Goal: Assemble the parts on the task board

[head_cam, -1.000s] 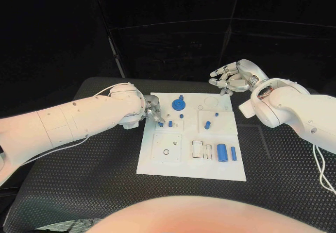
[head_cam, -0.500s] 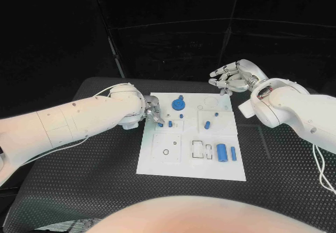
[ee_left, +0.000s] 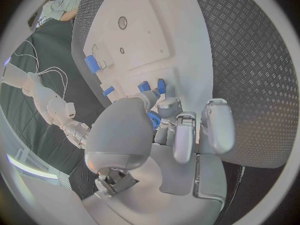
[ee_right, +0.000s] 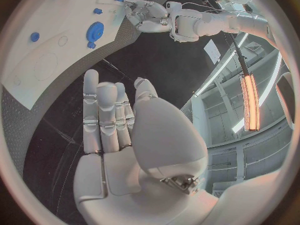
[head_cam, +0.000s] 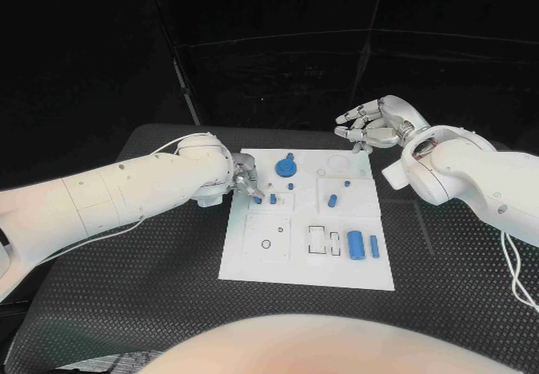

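- Task board (head_cam: 305,269) lies flat in the middle of the black surface (head_cam: 135,265), with blue parts spread over it: a gear-like disc (head_cam: 287,167) near the far edge, a large cylinder (head_cam: 356,244) and a thin bar (head_cam: 374,247) toward the near right, a short peg (head_cam: 333,200) between them.
- Left hand (head_cam: 245,181) is at the board's left edge, its fingers (ee_left: 164,108) curled down onto a small blue part (head_cam: 272,199); the left wrist view shows blue between the fingertips, so I judge it pinched, though the grip looks shallow.
- Risk: with so little of the part inside the fingers, it may twist or slip as it is pressed toward its seat, and drop onto the board.
- Risk: a second small blue piece (head_cam: 257,200) sits just beside the fingertips; a sideways nudge may knock it out of place.
- Risk: pressing off-centre at the edge may shove the whole board across the surface, since nothing visible steadies it.
- Right hand (head_cam: 376,125) hovers beyond the board's far right corner, fingers (ee_right: 106,117) loosely apart and holding nothing, so it offers no bracing.
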